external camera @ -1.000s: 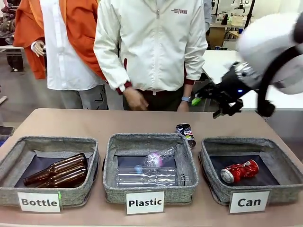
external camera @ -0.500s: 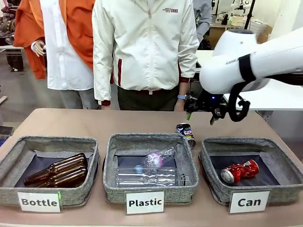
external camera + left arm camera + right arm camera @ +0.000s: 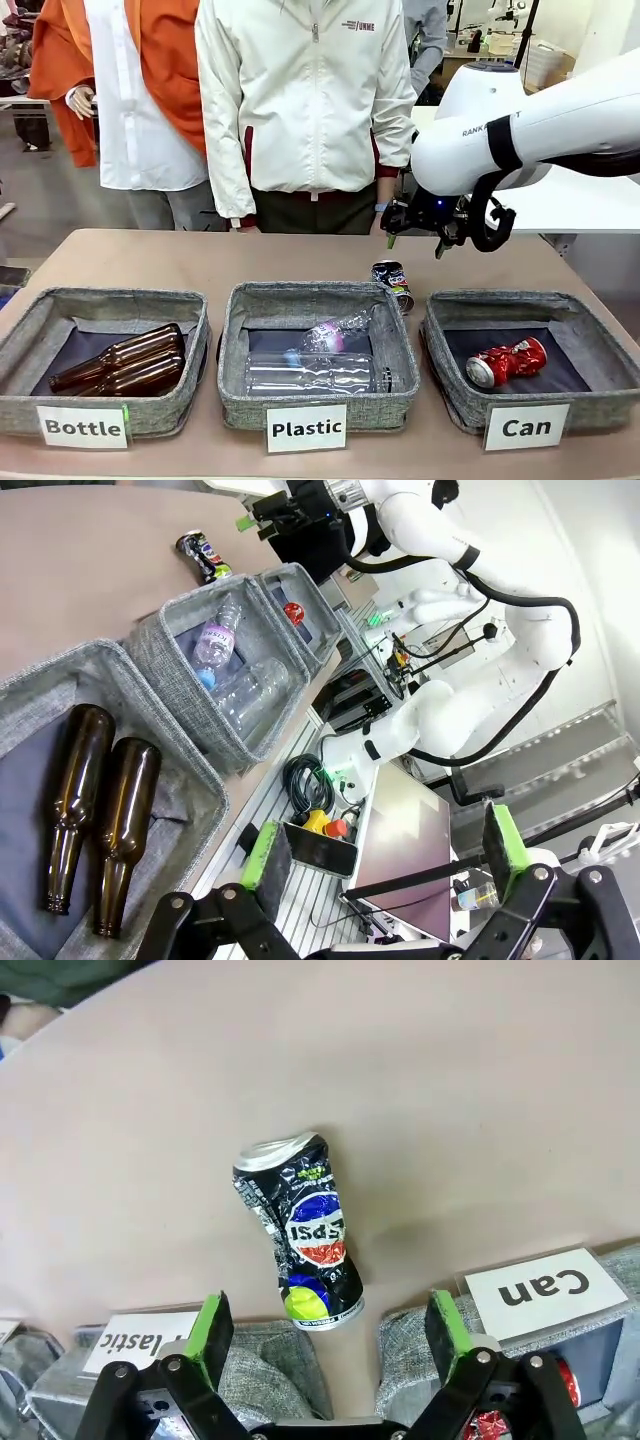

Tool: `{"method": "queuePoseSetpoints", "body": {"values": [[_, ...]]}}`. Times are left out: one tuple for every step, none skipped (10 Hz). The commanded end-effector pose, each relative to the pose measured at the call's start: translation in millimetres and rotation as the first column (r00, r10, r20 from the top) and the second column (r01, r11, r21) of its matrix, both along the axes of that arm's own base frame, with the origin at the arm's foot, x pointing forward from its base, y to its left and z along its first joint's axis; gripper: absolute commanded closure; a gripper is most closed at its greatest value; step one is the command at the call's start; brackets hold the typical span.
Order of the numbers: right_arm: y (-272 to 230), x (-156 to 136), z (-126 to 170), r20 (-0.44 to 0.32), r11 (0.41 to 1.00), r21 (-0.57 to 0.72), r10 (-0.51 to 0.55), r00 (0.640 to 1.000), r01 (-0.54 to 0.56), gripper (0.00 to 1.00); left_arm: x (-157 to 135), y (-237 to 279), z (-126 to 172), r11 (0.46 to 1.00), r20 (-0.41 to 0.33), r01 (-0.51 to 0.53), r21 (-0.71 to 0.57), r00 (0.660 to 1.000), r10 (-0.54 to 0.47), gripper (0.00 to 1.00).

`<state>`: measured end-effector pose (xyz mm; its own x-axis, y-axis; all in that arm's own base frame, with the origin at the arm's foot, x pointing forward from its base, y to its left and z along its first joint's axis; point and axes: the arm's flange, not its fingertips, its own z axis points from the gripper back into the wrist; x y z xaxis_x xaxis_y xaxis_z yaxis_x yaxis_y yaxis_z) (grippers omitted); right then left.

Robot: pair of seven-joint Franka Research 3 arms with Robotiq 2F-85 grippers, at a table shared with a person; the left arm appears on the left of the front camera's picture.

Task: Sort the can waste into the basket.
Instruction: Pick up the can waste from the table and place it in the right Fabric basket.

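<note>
Crumpled black can (image 3: 300, 1230) lies on the tabletop (image 3: 200, 260) beneath the right gripper (image 3: 325, 1335), jaws wide; red can (image 3: 506, 361) rests in the woven "Can" basket (image 3: 455, 400). Left gripper (image 3: 385, 855) gapes empty.

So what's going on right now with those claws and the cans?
Right gripper open, above the black can on the table. Left gripper open, holding nothing. Red can already in the Can basket. Nothing blocking the black can.

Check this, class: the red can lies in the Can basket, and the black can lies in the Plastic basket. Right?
Not quite. The black can lies on the table behind the baskets, as the front view shows. The red can is indeed in the Can basket.
</note>
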<state>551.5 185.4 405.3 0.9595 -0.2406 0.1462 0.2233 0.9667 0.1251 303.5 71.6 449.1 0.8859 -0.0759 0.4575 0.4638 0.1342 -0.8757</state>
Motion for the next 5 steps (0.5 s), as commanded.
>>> {"method": "queuePoseSetpoints", "body": {"values": [[11.0, 6.6, -8.8, 0.016, 0.998, -0.019, 0.054, 0.998, -0.054, 0.00, -1.5, 0.4, 5.0, 1.000, -0.009, -0.003, -0.020, 1.000, 0.003, 0.00], [13.3, 9.9, -17.0, 0.056, 0.998, -0.027, 0.055, 0.997, -0.054, 0.00, -1.5, 0.4, 5.0, 1.000, -0.009, -0.003, -0.020, 1.000, 0.003, 0.00], [16.2, 15.7, -23.7, 0.039, 0.994, -0.007, 0.112, 0.993, -0.111, 0.00, -1.5, 0.4, 5.0, 1.000, -0.009, -0.003, -0.020, 1.000, 0.003, 0.00], [18.9, 26.0, -33.2, 0.028, 0.990, -0.031, 0.135, 0.990, -0.134, 0.00, -1.5, 0.4, 5.0, 1.000, -0.009, -0.003, -0.020, 1.000, 0.003, 0.00], [22.9, 31.6, -44.6, 0.011, 0.979, -0.052, 0.198, 0.980, -0.197, 0.00, -1.5, 0.4, 5.0, 1.000, -0.009, -0.003, -0.020, 1.000, 0.003, 0.00]]}}
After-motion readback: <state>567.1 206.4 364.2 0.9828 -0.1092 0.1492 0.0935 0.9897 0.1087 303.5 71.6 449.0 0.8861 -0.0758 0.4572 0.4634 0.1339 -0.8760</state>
